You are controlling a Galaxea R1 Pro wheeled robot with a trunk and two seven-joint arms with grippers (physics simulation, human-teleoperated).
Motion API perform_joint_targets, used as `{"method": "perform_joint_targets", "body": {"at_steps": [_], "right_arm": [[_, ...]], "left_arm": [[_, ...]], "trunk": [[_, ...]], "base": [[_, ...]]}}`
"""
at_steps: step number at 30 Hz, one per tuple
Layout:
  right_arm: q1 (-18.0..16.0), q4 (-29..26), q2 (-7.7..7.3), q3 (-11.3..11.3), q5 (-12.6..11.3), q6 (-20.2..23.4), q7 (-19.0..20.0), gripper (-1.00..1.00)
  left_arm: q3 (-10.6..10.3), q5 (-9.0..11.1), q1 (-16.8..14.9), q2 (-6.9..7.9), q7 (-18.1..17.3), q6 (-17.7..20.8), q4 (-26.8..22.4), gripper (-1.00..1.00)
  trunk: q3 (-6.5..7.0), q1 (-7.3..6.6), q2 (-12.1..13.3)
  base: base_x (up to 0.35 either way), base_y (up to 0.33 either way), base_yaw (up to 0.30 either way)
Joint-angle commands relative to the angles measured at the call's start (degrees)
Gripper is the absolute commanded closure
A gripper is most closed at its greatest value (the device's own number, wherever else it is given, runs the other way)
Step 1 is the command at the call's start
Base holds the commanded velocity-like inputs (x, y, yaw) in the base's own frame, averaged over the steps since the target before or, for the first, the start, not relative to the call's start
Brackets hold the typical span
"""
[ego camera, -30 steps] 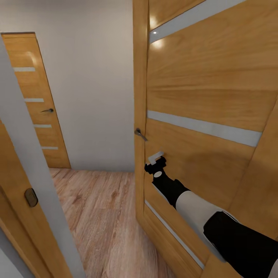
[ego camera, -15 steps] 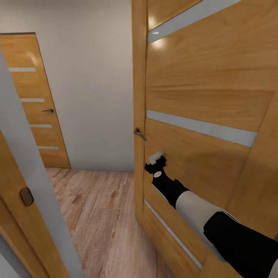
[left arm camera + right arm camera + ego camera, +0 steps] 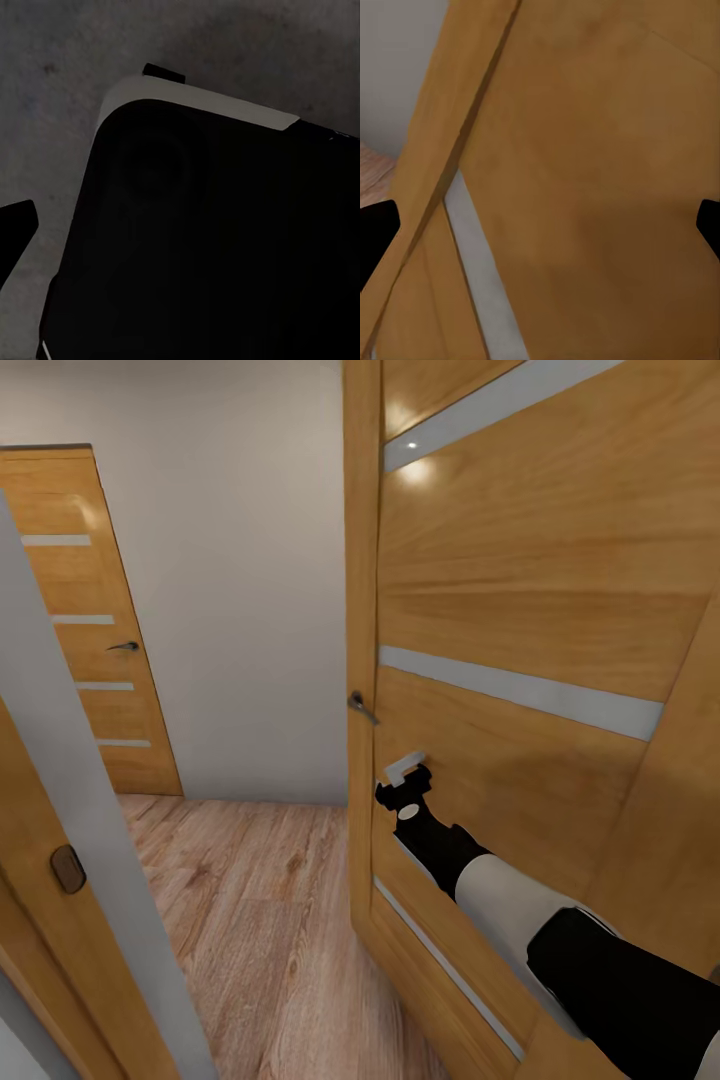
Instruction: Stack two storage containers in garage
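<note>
little has shifted beyond a slight camera drift; right gripper (image 3: 404, 780), claw spread, rests against the wooden door (image 3: 520, 610) right of frame. transit step; next, push it wider.

You have two wooden doors (image 3: 520, 610) (image 3: 85, 620) ahead, two door handles (image 3: 362, 707) (image 3: 124, 647), and one arm (image 3: 520, 910).

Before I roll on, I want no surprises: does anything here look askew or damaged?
Nothing looks damaged or spilled. One thing stands out: the right tool sits hard up against the open wooden door, below its handle, and holds nothing. The closed door down the hall and the plank floor look ordinary.
</note>
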Motion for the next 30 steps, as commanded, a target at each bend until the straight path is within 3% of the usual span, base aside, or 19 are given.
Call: {"method": "perform_joint_targets", "body": {"at_steps": [1,25,30], "right_arm": [[-0.09,0.05,0.00,0.21,-0.39,0.33,-0.62,-1.00],[-0.09,0.91,0.00,0.17,-0.87,0.42,-1.62,-1.00],[-0.09,0.91,0.00,0.20,-0.85,0.40,-1.61,-1.00]], "left_arm": [[0.35,0.11,0.00,-0.02,-0.01,-0.12,0.06,-1.00],[0.28,0.21,0.00,0.03,-0.10,-0.03,0.27,-1.00],[0.28,0.15,0.00,0.03,-0.10,-0.11,0.26,-1.00]], "trunk": [[-0.06,0.01,-0.02],[-0.06,0.01,-0.02],[-0.06,0.01,-0.02]], "base": [[0.120,0.000,0.000],[0.301,0.000,0.000],[0.120,0.000,0.000]]}}
